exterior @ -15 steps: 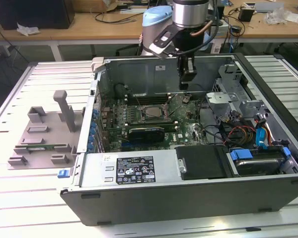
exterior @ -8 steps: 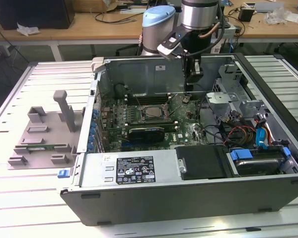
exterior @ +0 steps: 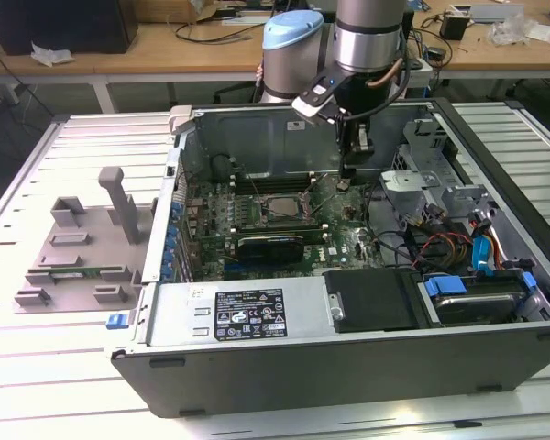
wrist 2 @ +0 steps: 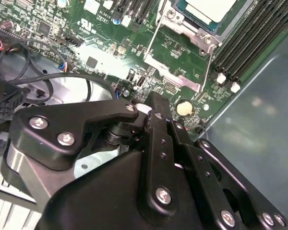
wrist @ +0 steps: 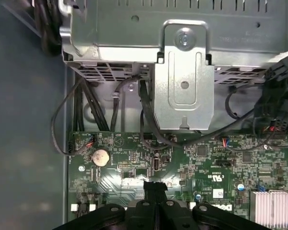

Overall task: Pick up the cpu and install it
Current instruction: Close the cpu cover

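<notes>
The cpu (wrist 2: 210, 7), a flat chip with a silvery-grey top, lies in the square metal-framed socket (exterior: 275, 208) on the green motherboard (exterior: 339, 238) inside the open computer case. A thin metal frame plate (wrist 2: 177, 64) lies between the socket and my gripper. In the exterior view my gripper (exterior: 347, 178) hangs low over the board, a short way to that view's right of the socket. Its black fingers (wrist 2: 156, 112) are pressed together with nothing between them. In the first wrist view the gripper (wrist: 153, 184) hovers just above the board near a round coin cell (wrist: 101, 156).
A long black expansion card (exterior: 270, 246) lies in front of the socket. A grey metal bracket (wrist: 185, 81) and black cables (wrist: 149, 120) stand beyond the board's edge. A drive cage with coloured wires (exterior: 440, 243) fills the case's right. A grey plastic fixture (exterior: 82, 247) sits outside on the slatted table.
</notes>
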